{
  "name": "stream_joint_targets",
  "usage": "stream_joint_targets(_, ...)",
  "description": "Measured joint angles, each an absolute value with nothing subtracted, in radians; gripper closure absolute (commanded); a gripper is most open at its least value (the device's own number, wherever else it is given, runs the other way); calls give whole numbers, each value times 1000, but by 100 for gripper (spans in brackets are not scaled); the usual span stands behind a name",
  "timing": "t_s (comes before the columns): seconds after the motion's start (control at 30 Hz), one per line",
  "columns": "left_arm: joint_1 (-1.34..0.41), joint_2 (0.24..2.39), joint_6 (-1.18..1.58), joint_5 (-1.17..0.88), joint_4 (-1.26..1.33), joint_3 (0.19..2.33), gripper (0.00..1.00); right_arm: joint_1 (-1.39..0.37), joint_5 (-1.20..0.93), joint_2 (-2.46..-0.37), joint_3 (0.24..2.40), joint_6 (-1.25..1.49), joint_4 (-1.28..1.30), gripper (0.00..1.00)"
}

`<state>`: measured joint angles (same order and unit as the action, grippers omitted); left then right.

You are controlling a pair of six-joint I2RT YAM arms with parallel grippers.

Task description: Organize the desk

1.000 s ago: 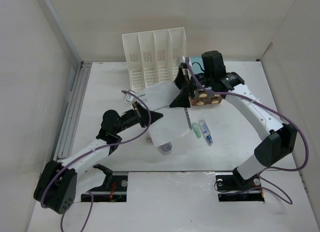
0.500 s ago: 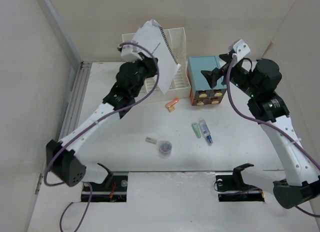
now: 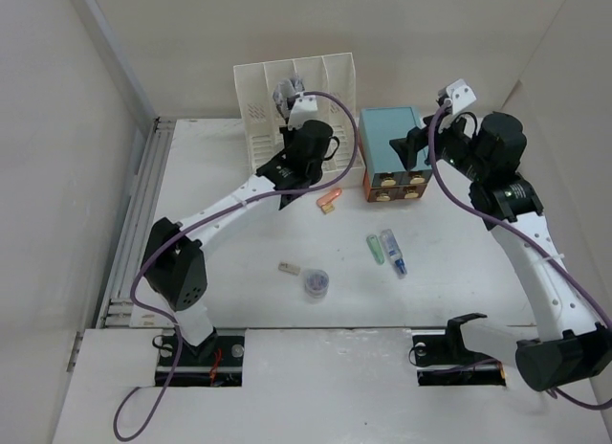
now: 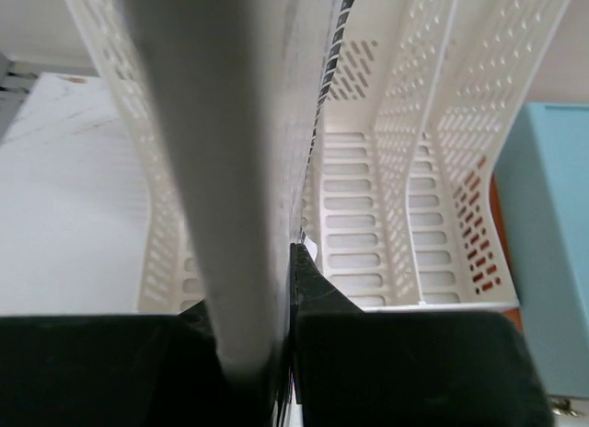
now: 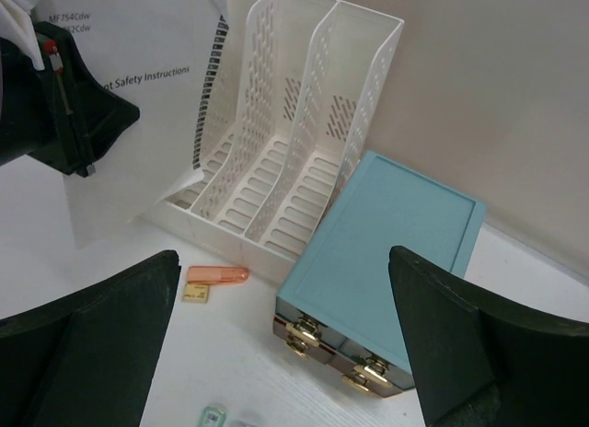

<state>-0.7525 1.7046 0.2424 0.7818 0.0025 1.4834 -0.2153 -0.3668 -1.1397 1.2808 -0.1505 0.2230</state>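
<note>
My left gripper [image 3: 289, 128] is shut on a white spiral-bound booklet [image 3: 285, 88] and holds it upright at the white slotted file rack [image 3: 256, 109]. In the left wrist view the booklet [image 4: 212, 169] runs up from between the fingers [image 4: 308, 280] along a rack [image 4: 414, 169] divider. I cannot tell how deep it sits. The right wrist view shows the booklet [image 5: 138, 132] covering the rack's [image 5: 304, 123] left slots, with the left gripper [image 5: 110, 109] on it. My right gripper [image 3: 411, 143] hangs open and empty above the teal box [image 3: 382, 138], its jaws wide [image 5: 285, 257]. The white desk [image 3: 459, 272] lies below.
On the desk lie an orange stick [image 3: 331, 195] and a small yellow card [image 3: 326, 209] in front of the rack. A green item [image 3: 375, 249] and a blue tube [image 3: 392, 253] lie mid-table. A purple round pot [image 3: 316, 284] and a beige piece [image 3: 289, 268] lie nearer. Grey rails [image 3: 143, 205] edge the left.
The left gripper lifted the booklet off the desk, raised it high, then brought it down upright at the rack. The right arm pulled back from the booklet and has stayed above the teal box.
</note>
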Motion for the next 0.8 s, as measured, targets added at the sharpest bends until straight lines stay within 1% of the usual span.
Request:
stream_joint_targets(0.17,-738,1705,175,839,28,1507,100,-215,-376,-1140,1280,-141,223,0)
stream_joint_targets(0.47,-653,1756,106,815,105,1554,100,-215,-390,-1151,1276,-137,223,0)
stream_joint_targets(0.8,-608,1879,83,682,176,1583,100,-209,-404,-1171,1267,-137,215,0)
